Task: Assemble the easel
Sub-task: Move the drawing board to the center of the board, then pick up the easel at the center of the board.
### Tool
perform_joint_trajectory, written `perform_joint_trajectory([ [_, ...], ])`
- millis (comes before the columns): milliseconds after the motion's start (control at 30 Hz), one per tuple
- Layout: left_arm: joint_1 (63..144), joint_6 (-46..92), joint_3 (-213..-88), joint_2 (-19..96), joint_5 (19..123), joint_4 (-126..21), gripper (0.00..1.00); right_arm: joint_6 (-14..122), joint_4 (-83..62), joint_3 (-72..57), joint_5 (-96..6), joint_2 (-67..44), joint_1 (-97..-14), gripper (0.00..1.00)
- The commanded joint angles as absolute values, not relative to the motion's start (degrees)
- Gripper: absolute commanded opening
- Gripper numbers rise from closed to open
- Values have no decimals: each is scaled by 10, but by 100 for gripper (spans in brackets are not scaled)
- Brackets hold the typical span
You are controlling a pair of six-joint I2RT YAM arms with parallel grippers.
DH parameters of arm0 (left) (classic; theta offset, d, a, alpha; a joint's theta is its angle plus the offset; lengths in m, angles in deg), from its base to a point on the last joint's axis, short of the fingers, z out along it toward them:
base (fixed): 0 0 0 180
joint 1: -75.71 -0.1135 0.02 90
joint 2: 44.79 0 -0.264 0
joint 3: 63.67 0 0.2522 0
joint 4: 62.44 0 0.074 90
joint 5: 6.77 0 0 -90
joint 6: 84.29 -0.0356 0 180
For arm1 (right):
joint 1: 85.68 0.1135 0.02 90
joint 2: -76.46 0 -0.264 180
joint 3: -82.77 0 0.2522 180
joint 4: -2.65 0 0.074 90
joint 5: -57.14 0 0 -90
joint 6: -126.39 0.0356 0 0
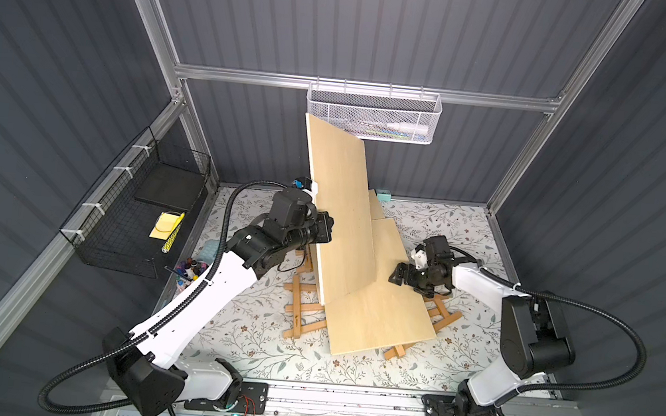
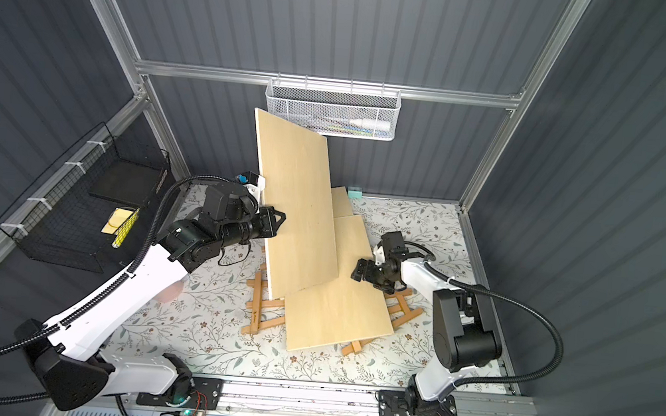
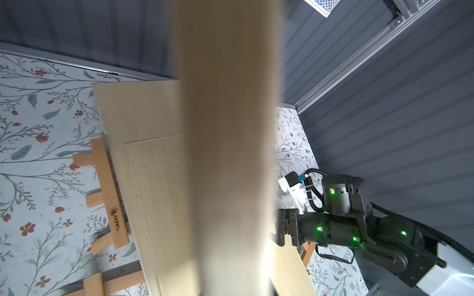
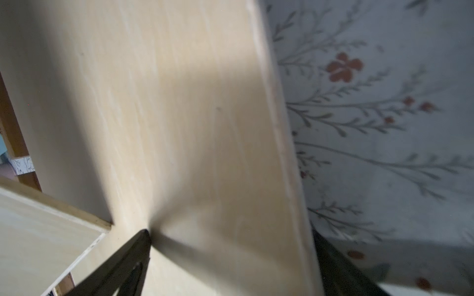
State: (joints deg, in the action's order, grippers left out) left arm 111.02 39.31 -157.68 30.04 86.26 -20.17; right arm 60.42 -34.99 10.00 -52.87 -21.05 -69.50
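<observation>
Left gripper [image 1: 327,227] first: I have it pinched tight on the long edge of the raised board [image 1: 340,201], which stands tilted on edge. My right gripper [image 1: 395,277] stands wide, straddling the edge of the flat board [image 1: 378,322] without clamping it. Two easels lie flat beneath both boards on the flowered cloth [image 1: 251,347], their honey-coloured slats poking out on either side. I reckon the weak spot is the pinch. Pale plywood is smooth and thin, and held at one edge only it could swivel or slip and slap down on the slats. The flat board is perched on uneven slats and could tip or skid if I nudge it.
</observation>
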Motion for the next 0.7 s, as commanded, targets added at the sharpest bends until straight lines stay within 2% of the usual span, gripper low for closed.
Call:
perform_joint_trajectory([
  [0, 1107, 360, -1590, 281, 931, -289, 0, 596, -328, 26, -603, -247, -648, 93],
  [167, 1107, 362, -1559, 274, 941, -287, 0, 605, -343, -7, -571, -243, -632, 93],
  [333, 1107, 349, -1546, 266, 943, -289, 0, 628, -365, 51, -417, -125, -647, 95],
  [533, 1106, 356, -1515, 248, 959, -323, 0, 714, -608, 69, -211, 10, -663, 98],
  [667, 1107, 371, -1485, 229, 967, -349, 0, 792, -705, 120, -201, 93, -698, 98],
])
